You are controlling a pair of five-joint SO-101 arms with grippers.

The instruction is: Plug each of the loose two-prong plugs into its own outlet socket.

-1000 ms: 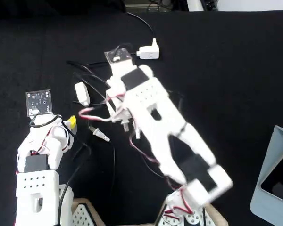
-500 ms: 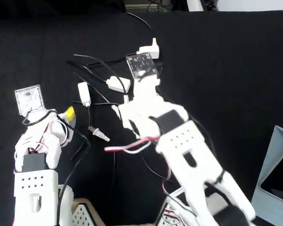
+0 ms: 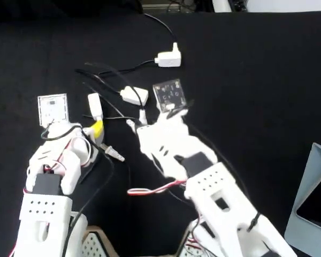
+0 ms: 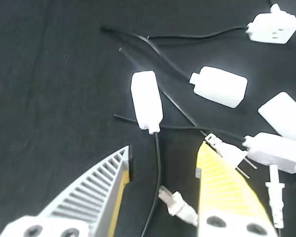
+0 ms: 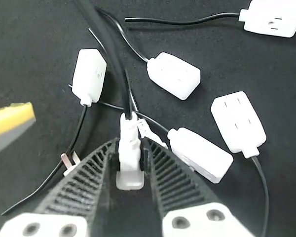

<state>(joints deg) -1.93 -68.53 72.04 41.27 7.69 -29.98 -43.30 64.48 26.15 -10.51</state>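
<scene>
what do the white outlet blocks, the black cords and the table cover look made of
Outlet blocks: likely hard moulded plastic, smooth white with slight sheen and rounded edges. Cords: probably vinyl or rubber sheath, black, lying in loose curves. Table cover: seems cloth, matte black with fine speckle; fabric unclear.

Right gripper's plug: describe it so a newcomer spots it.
On the black table, find the tangle of white sockets and black cables. Amid it the right gripper is shut on a slim white plug on one such cable. It alone sits between ribbed fingers; its neighbours lie loose.
</scene>
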